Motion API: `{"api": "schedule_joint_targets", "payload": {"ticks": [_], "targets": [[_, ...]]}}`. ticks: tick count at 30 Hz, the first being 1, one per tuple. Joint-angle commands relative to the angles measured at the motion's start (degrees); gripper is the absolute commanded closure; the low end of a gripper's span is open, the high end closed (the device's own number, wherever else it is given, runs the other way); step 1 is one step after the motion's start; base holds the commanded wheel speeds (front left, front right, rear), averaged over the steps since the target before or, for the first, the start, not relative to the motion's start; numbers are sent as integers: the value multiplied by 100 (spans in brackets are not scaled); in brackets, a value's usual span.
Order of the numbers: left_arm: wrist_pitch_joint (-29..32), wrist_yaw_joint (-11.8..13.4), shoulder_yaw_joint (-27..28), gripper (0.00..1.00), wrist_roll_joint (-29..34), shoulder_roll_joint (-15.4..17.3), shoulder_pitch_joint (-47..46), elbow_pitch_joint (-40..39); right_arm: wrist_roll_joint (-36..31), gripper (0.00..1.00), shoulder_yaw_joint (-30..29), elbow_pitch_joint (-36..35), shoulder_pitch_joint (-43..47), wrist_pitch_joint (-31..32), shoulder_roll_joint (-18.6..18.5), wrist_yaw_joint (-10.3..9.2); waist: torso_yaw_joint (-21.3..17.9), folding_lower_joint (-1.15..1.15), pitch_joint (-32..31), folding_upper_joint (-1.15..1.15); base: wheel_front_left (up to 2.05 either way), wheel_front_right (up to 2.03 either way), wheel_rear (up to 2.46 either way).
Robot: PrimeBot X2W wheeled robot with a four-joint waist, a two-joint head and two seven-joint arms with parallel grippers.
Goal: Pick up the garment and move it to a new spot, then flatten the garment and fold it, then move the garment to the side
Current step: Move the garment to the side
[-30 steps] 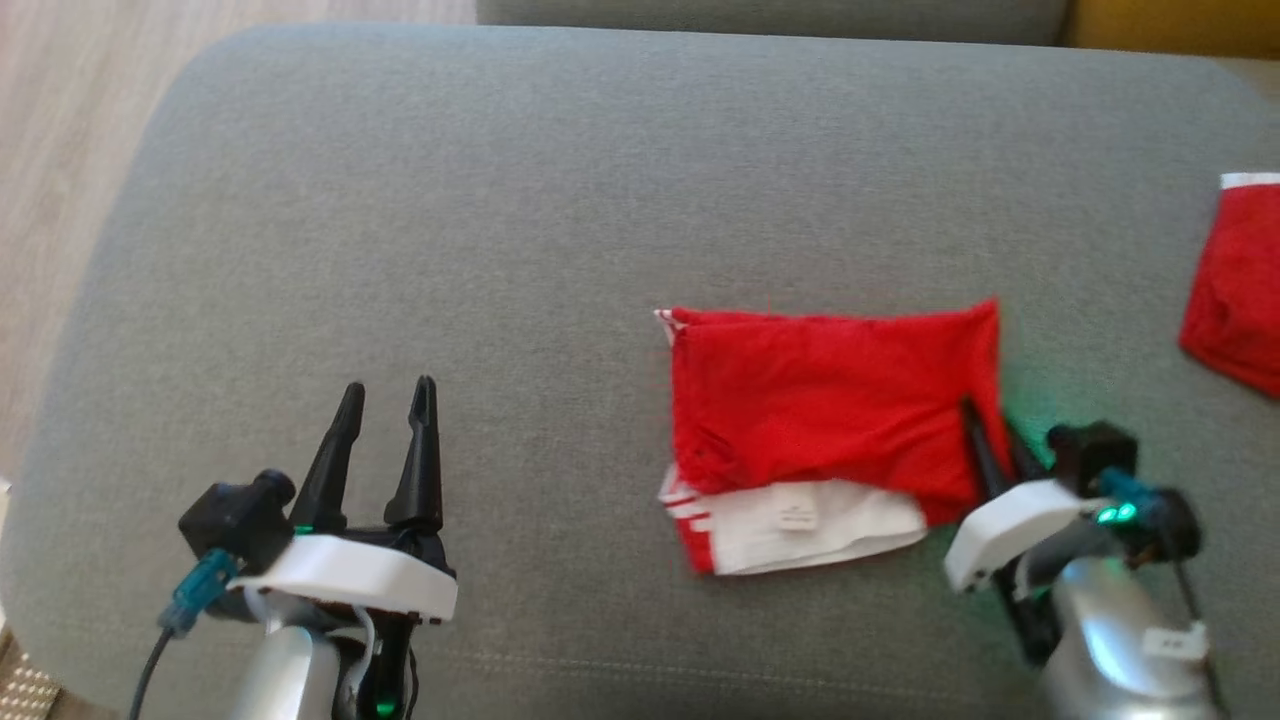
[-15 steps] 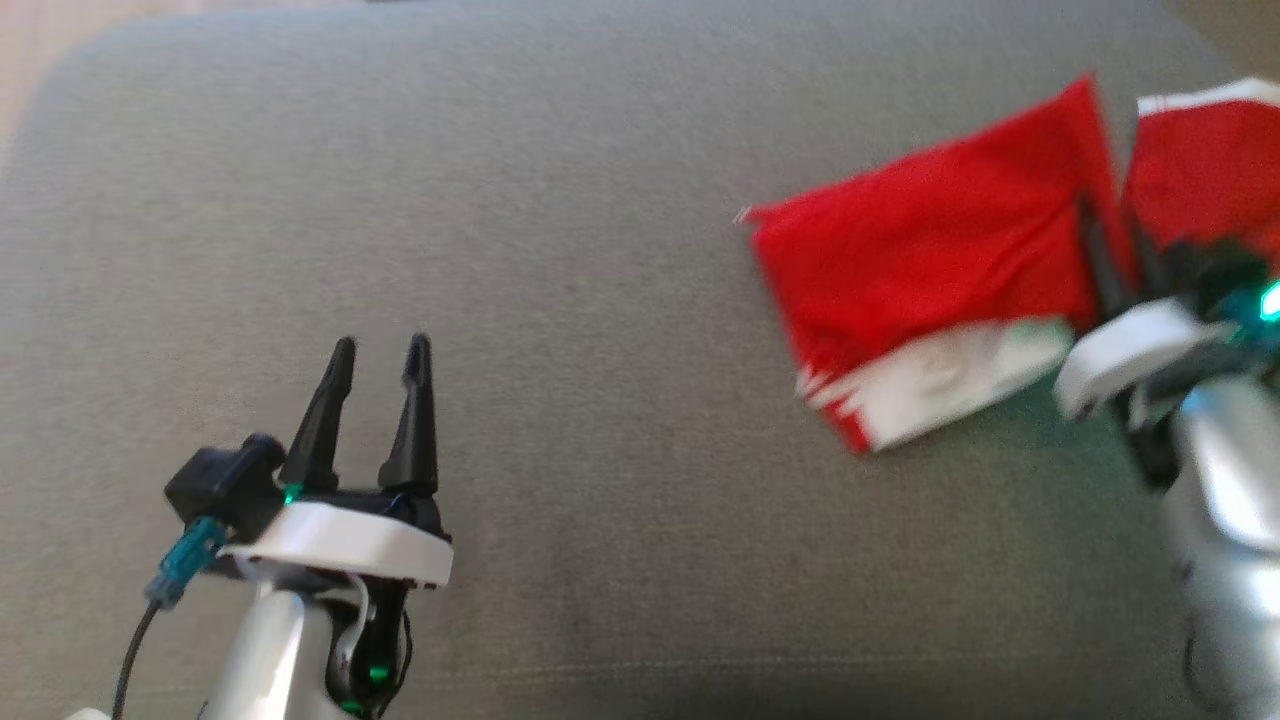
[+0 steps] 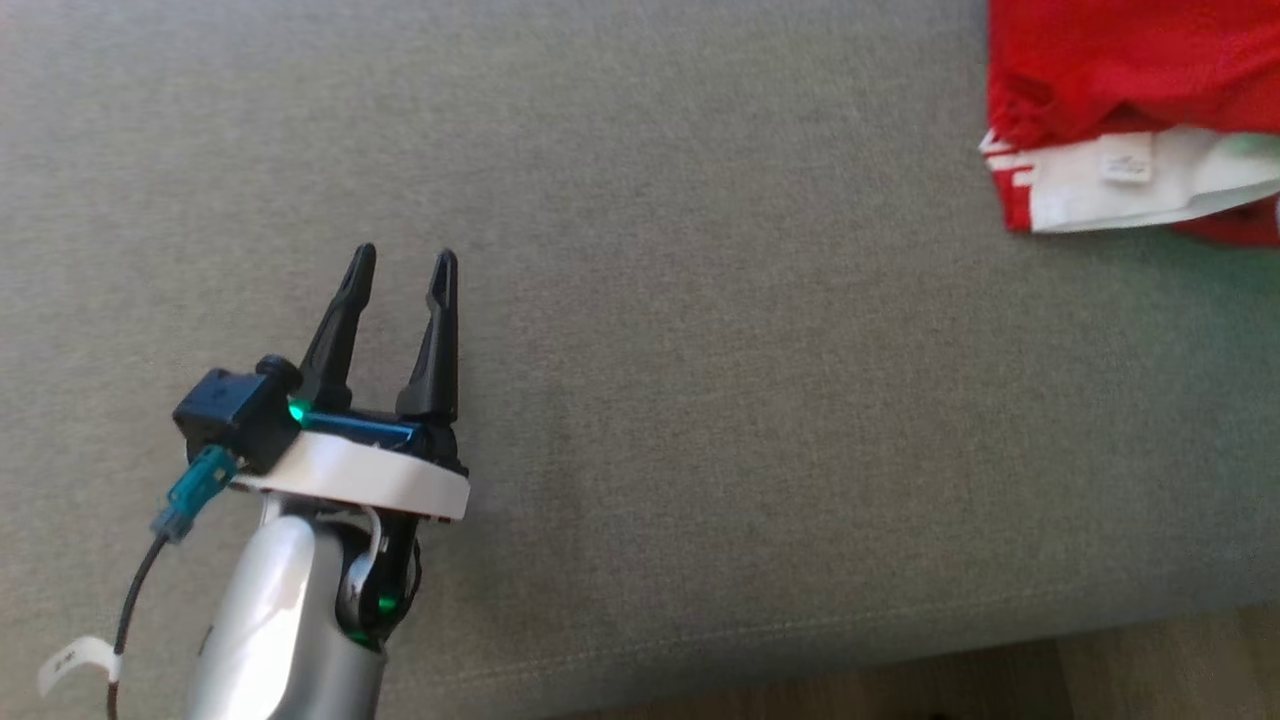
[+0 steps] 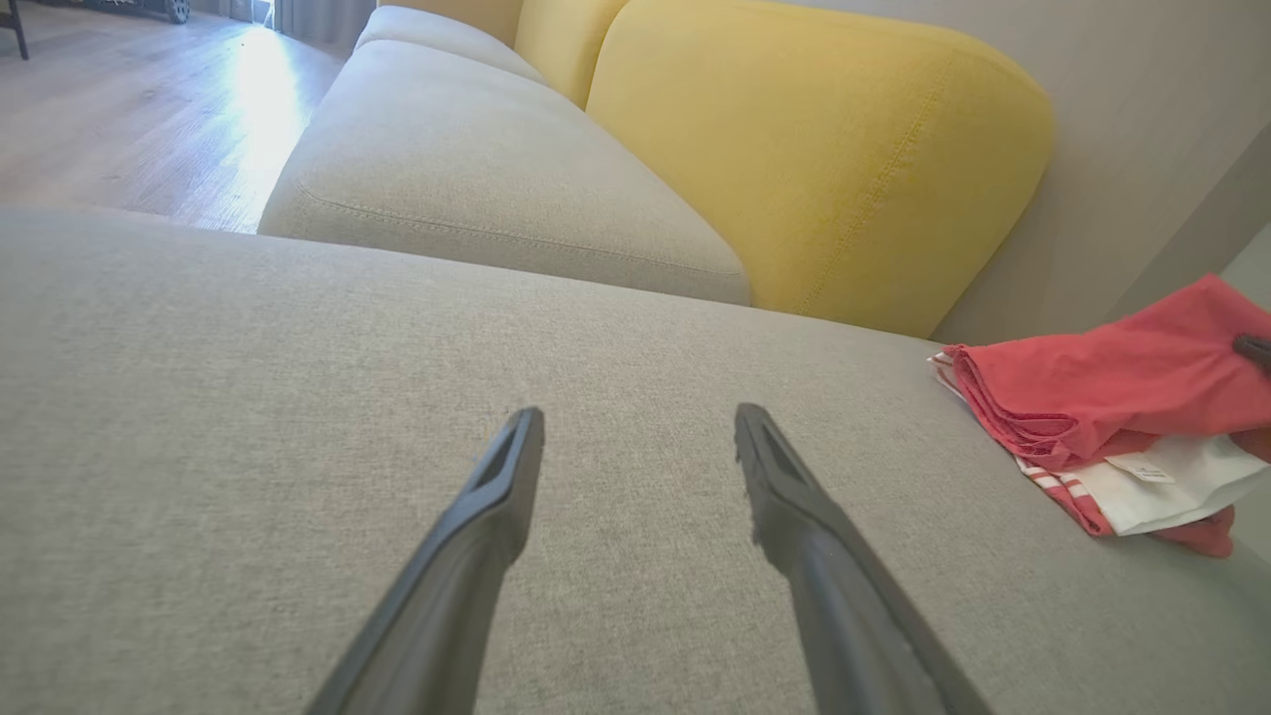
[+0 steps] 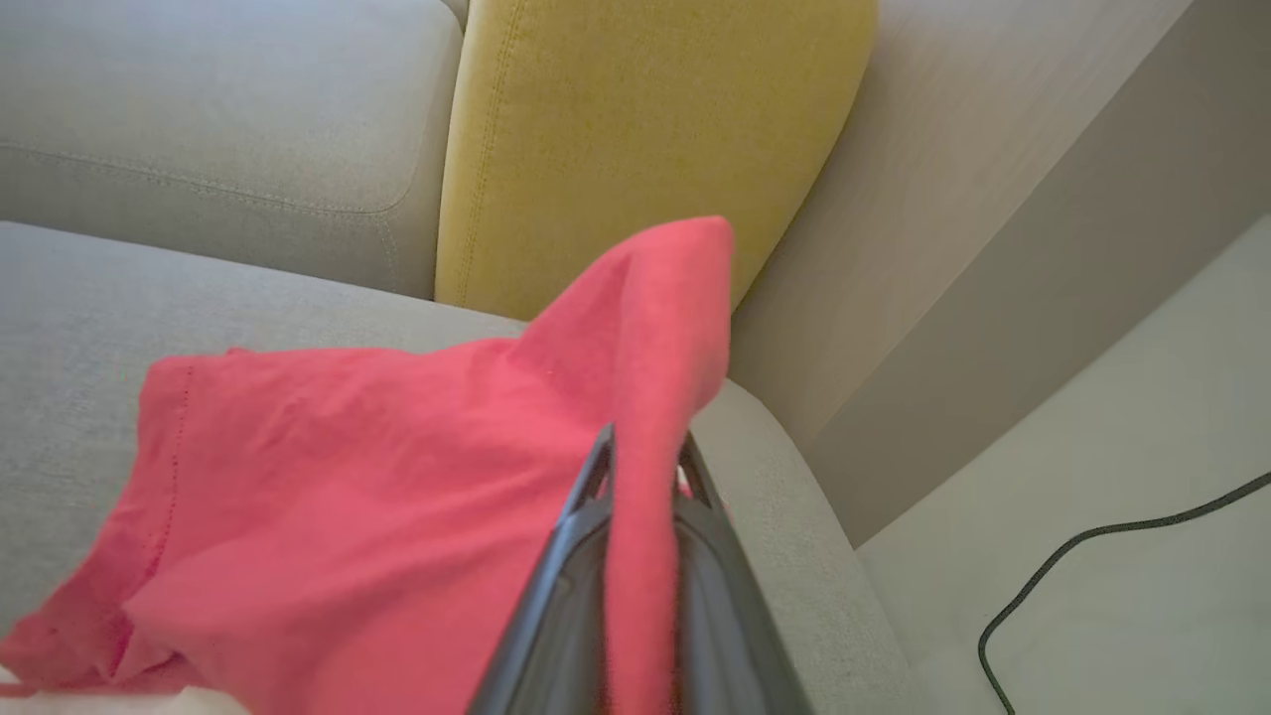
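Well, we see the garment only partly from the head view: the top and right edges cut it off at the far right of the seat, so its full length is unclear. Our left gripper is over bare seat, fingers parted and holding nothing, pointing away from us. Our right gripper is clenched on a raised red corner that stands up between its fingers. The garment's white-banded edge faces us, running left to right.

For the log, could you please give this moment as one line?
right gripper: shut on red garment | left gripper: open, empty | surface: grey sofa seat
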Motion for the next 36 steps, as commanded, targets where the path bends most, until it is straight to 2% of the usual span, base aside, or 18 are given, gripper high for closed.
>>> {"api": "schedule_joint_targets", "payload": {"ticks": [1, 4, 12, 17, 18, 19, 26, 36], "targets": [[-35, -29, 114, 0, 70, 47, -189, -211, -134, 100, -84, -183, -168, 23, -144, 20, -121, -2, 163, 0, 0, 0, 0], [-35, -44, 108, 0, 102, 47, -248, -215, -368, 100, -234, -210, -193, 17, -189, 20, -157, -2, 229, 0, 0, 0, 0], [-35, -87, 101, 0, 141, 47, -326, -182, -904, 100, -584, -371, -174, 111, 139, 20, -208, -2, 334, 0, 0, 0, 0], [-35, -102, 81, 0, 123, 47, -312, -143, -1128, 100, -639, -475, -73, 62, 188, 20, -191, -2, 314, 0, 0, 0, 0], [-35, -106, 82, 0, 113, 47, -301, -123, -1155, 37, -651, -515, -21, 35, 234, 20, -185, -2, 292, 0, 0, 0, 0], [-35, -108, 83, 0, 108, 47, -293, -111, -1159, 0, -661, -526, 1, 37, 254, 20, -182, -2, 277, 0, 0, 0, 0], [-35, -116, 58, 0, 37, 47, -240, -16, -1316, 0, -432, -777, 14, 18, 233, 20, -122, -2, 55, 0, 0, 0, 0], [-35, 76, -10, 0, -385, 47, -49, -69, -877, 0, 76, -1551, 361, -111, 630, 20, 322, -2, -756, 0, 0, 0, 0]]}}
